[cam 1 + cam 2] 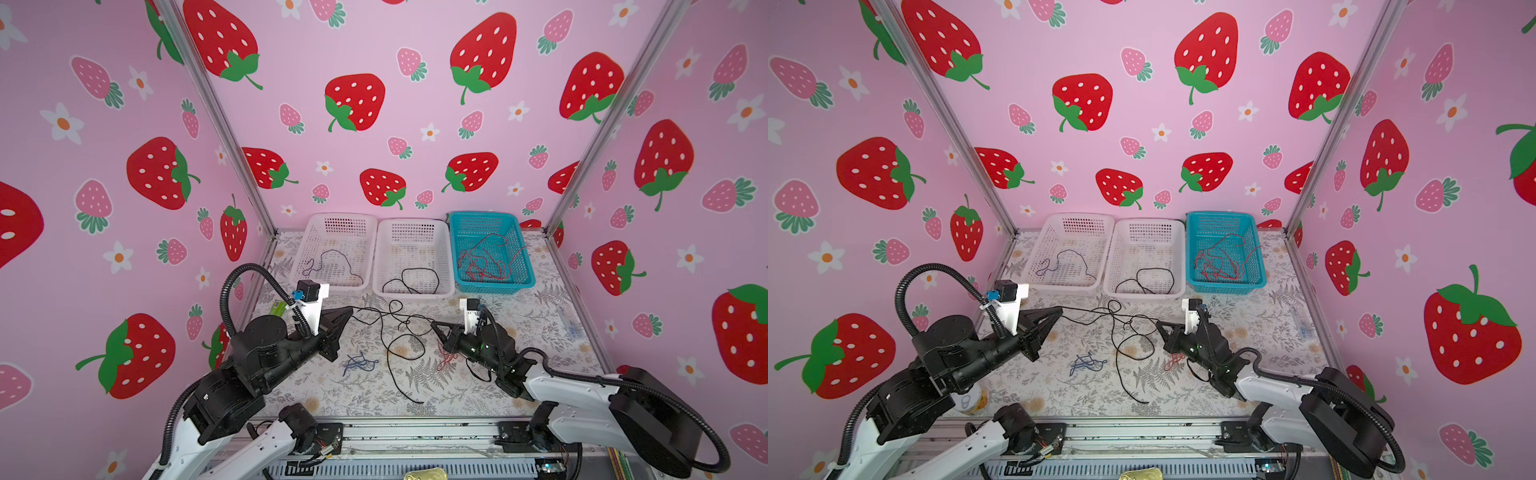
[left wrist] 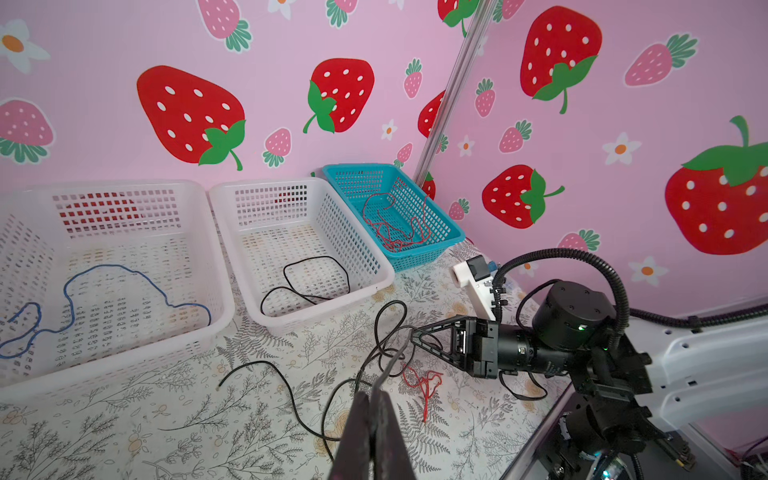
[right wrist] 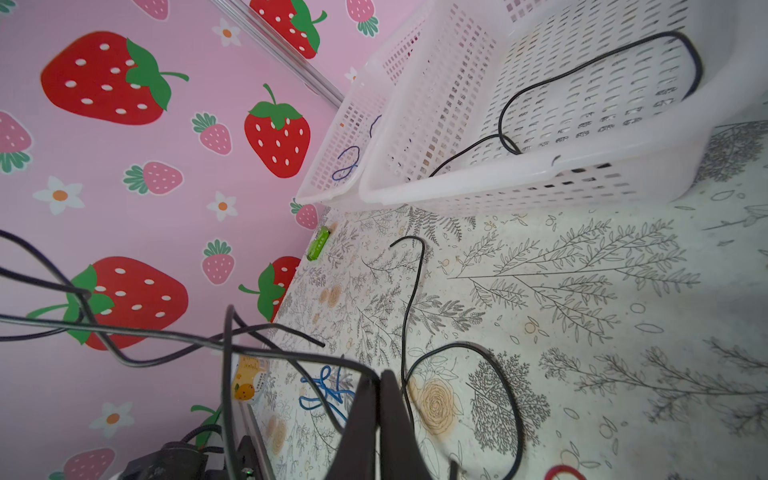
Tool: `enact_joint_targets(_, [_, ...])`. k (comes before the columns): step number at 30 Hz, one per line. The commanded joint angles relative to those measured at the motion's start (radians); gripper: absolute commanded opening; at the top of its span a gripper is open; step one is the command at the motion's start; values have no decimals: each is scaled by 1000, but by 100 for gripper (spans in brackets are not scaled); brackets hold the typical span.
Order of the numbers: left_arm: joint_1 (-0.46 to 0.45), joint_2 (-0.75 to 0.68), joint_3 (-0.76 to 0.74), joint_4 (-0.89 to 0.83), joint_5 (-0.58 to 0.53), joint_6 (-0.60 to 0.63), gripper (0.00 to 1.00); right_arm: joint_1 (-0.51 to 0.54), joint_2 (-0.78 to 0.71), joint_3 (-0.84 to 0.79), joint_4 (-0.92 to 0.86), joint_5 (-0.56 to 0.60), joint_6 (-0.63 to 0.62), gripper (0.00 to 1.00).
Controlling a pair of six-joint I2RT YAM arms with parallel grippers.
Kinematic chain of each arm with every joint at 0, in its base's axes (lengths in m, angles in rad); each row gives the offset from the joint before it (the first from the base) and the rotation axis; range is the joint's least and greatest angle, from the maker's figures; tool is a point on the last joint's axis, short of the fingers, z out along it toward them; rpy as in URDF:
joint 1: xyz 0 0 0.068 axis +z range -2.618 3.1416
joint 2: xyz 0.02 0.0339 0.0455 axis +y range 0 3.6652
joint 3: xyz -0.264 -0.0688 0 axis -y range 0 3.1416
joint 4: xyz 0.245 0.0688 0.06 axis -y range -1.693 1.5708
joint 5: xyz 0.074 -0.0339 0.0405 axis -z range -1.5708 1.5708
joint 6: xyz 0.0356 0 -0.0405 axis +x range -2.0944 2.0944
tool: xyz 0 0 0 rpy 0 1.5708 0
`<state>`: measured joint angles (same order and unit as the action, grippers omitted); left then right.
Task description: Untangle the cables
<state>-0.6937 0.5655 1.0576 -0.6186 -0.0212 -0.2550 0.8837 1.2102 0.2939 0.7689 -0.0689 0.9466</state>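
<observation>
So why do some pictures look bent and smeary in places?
In both top views the wide lens splays the frame posts outward; light is even, shadows faint. In the right wrist view the black cables nearest the lens are blurred. In the left wrist view the jaws are a dark, soft smear.

Three baskets stand side by side at the back of the desk [image 1: 540, 332]: the left basket [image 1: 307, 249], middle basket [image 1: 411, 221] and right basket [image 1: 494, 286]. Inside them lie the left strand [image 1: 336, 253], middle strand [image 1: 419, 270] and right strand [image 1: 486, 257]. Before the baskets, mid-desk, the tangle [image 1: 395, 320] hangs between the left claw [image 1: 350, 309] and right claw [image 1: 433, 324], one end trailing toward the front edge. The left bundle [image 1: 359, 363] lies front-left of the tangle; the right bundle [image 1: 445, 359] lies below the right claw.
</observation>
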Motion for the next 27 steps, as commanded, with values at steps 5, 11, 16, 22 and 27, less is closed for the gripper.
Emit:
enact_joint_targets(5, [8,-11,66,180,6,-26,0,-31,-39,-14,-202,39,-100,46])
enact_joint_targets(11, [7,43,95,206,72,-32,0,-32,-111,-10,-240,42,-156,51])
enact_joint_targets(16, [7,116,144,212,79,13,0,-32,-151,-20,-246,46,-168,51])
enact_joint_targets(22, [7,219,203,257,91,71,0,-32,-235,-29,-277,44,-206,57])
enact_joint_targets(27, [10,377,264,324,84,140,0,-31,-351,-29,-356,103,-232,62])
